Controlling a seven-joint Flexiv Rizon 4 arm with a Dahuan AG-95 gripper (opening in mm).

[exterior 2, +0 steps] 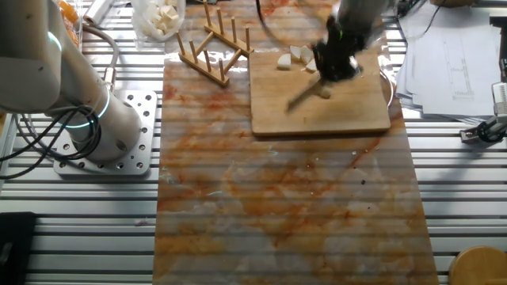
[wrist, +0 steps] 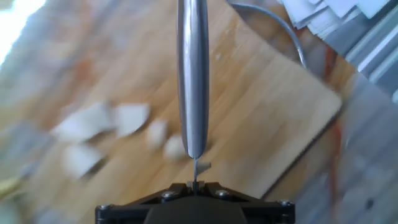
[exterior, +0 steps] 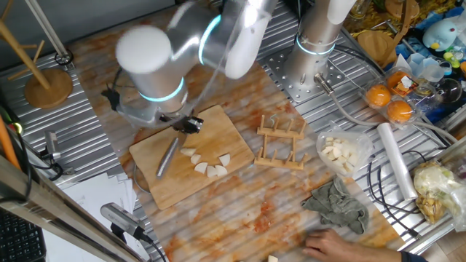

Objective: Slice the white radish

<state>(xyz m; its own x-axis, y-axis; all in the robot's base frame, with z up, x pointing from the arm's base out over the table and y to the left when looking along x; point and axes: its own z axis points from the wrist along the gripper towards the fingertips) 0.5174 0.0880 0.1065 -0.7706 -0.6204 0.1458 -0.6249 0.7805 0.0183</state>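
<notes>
Over blurred radish slices (exterior: pixel 207 164), tool (exterior: pixel 191 125) seemingly grips knife (exterior: pixel 167 156).

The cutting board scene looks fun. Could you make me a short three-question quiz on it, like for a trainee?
1. True or false: the white radish on the cutting board is already in several pieces.
2. What does the gripper hold? A) knife B) spoon C) cloth
3. Fill in: the wooden rack stands ____ the board, on the table.

Key: 1 true. 2 A, the knife. 3 beside.
</notes>
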